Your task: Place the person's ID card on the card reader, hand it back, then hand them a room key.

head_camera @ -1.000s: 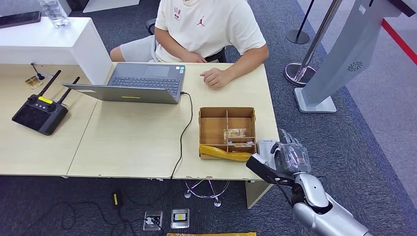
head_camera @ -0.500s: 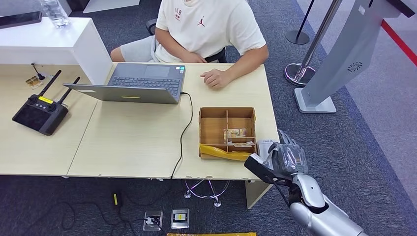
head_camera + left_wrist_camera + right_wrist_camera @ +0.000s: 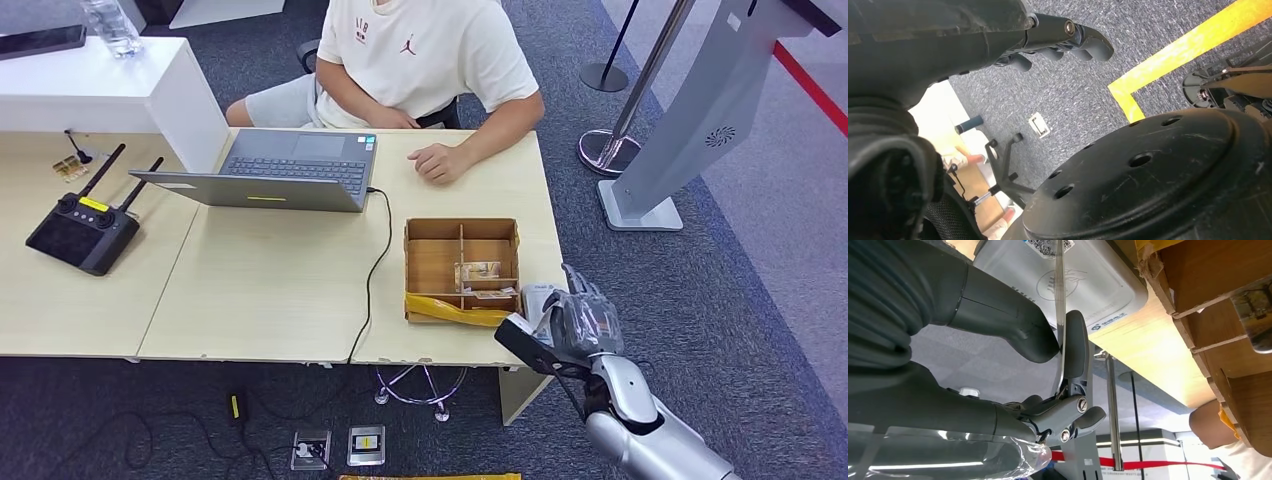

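At the frame's lower right, the right hand [image 3: 580, 325] is pinching one thin ID card [image 3: 1060, 315] above the single white card reader [image 3: 538, 298] at the wooden desk's [image 3: 280, 290] right edge, with open carpet alongside.

Right robot hand [image 3: 578, 327] raised at the front right, thumb and finger pinched together; left robot hand [image 3: 1058, 42] hanging, fingers curled.
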